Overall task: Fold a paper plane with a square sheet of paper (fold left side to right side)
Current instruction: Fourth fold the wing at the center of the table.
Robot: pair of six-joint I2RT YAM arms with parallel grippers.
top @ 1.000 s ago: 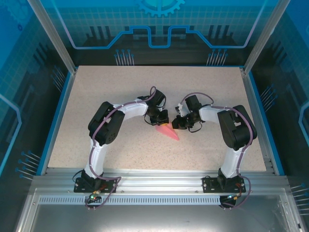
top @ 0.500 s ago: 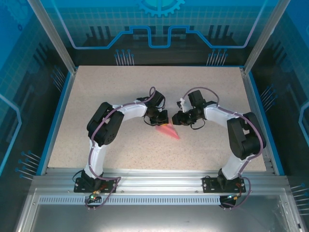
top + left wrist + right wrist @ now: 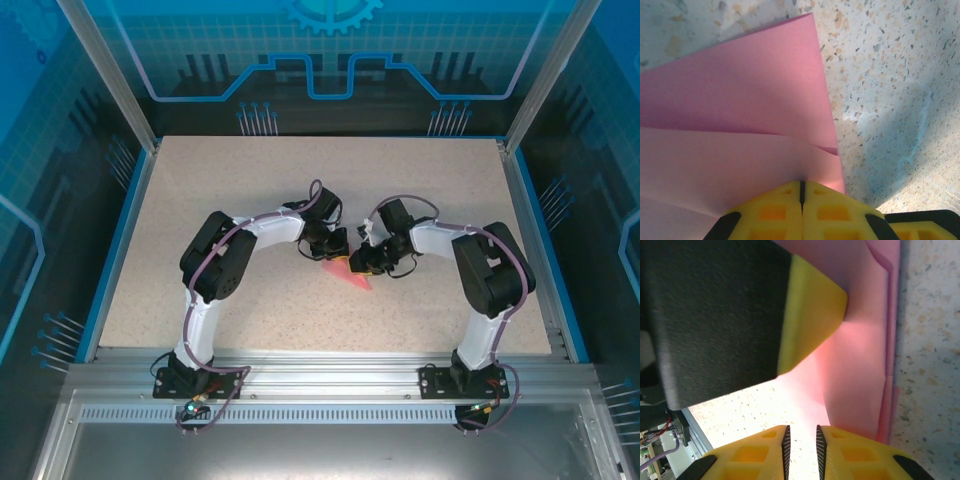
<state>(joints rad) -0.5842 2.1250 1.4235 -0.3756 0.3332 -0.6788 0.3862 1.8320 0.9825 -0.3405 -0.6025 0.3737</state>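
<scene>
Left claw (image 3: 802, 183) clenched, tip pinning the paper plane (image 3: 353, 275) mid-surface (image 3: 240, 190). Right claw (image 3: 801, 430) barely parted (gripping nothing) at its far-right edge. The plane's long axis runs far-left to near-right.

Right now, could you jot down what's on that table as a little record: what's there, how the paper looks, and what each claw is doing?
surface: speckled table, both arms reaching to its middle
paper: pink, folded into layers, its point aimed near-right
left gripper: shut, tips at the paper's edge
right gripper: narrow gap between its fingers, low over the paper, close beside the left gripper
</scene>
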